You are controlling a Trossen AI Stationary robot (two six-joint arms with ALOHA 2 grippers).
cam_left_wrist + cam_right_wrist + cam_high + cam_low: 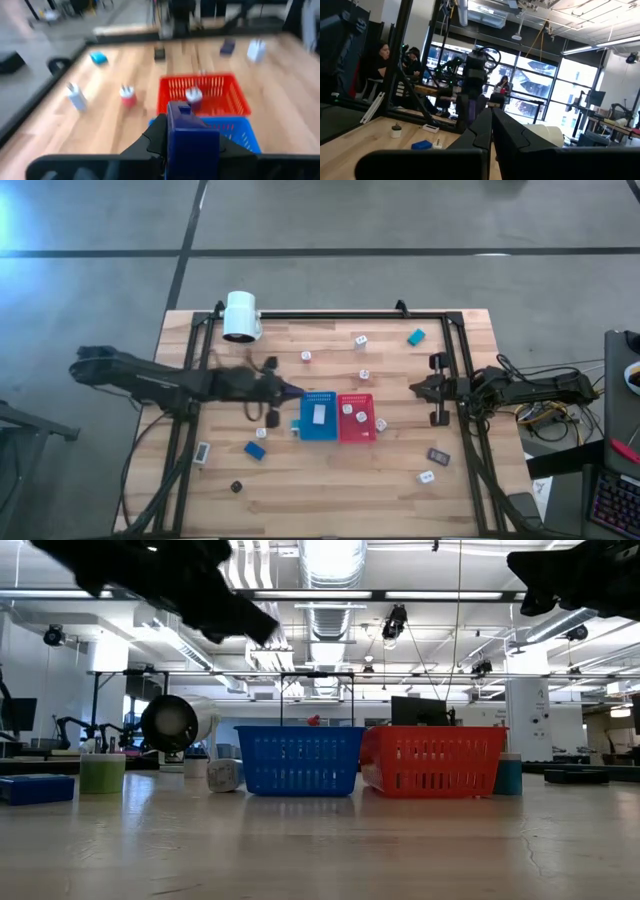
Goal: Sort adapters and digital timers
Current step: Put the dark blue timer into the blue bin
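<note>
Left gripper [296,392] pinching a dark blue digital timer [190,142] just beside the blue basket [305,428], right gripper [416,388] pressed together at the table's [330,490] right edge

Open wood across the table [330,490] near its front edge, blocked mid-table by the blue basket [318,417] touching the red basket [355,417], hemmed by the black frame rails [330,314], dotted with scattered adapters [363,374] and digital timers [416,336].

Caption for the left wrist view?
Left gripper carries a dark blue timer above the blue basket.
</note>
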